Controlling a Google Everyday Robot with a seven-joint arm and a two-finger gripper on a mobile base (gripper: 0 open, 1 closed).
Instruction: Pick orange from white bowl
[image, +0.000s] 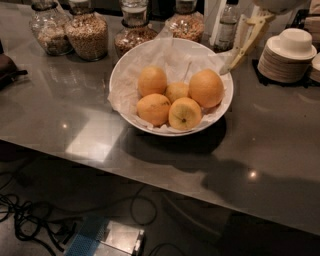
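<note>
The white bowl (118, 76), lined with crinkled paper, stands on the grey bench (65, 117). The orange (206, 88) lies inside the bowl at its right side, touching the smaller fruit (177, 91) beside it. The pincer (231, 62) hangs over the bowl's right rim, just above and to the right of the orange, apart from it. Whether the pincer is apart or together cannot be told. Glass jars (87, 31) stand behind the bowl; a saucer stack (286, 56) stands to its right.
</note>
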